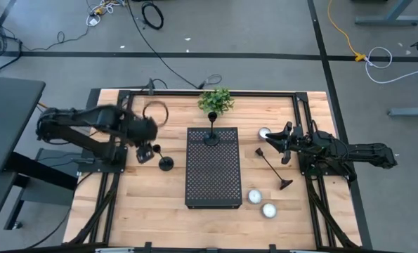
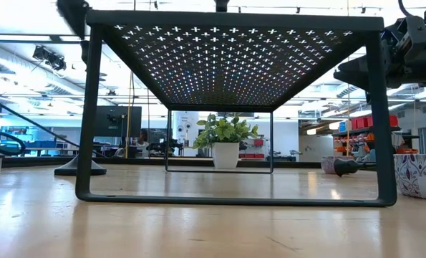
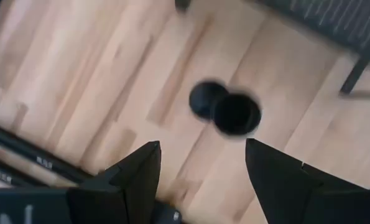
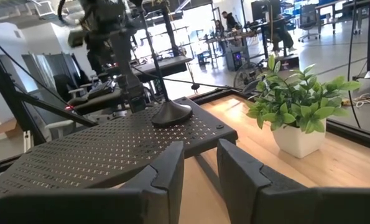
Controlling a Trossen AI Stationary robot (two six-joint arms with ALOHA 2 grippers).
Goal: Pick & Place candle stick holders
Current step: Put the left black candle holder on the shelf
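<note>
One candle stick holder (image 1: 164, 161) stands on the wood just left of the black perforated tray (image 1: 213, 179). My left gripper (image 1: 146, 152) hovers beside and above it, open; the left wrist view shows the holder (image 3: 226, 112) from above, just ahead of the spread fingers (image 3: 141, 177), untouched. A second holder (image 1: 211, 135) stands upright on the tray's far end, its base (image 4: 171, 113) also in the right wrist view. A third holder (image 1: 272, 169) lies on its side right of the tray. My right gripper (image 1: 279, 145) hangs above that one's cup end, fingers slightly apart, holding nothing.
A small potted plant (image 1: 216, 101) stands behind the tray and a thin loop of my left arm's cable hangs at the back left. White tealights sit at the right (image 1: 264, 132) and at the front right (image 1: 254, 196) (image 1: 268, 209). A black frame (image 1: 303, 112) rims the table.
</note>
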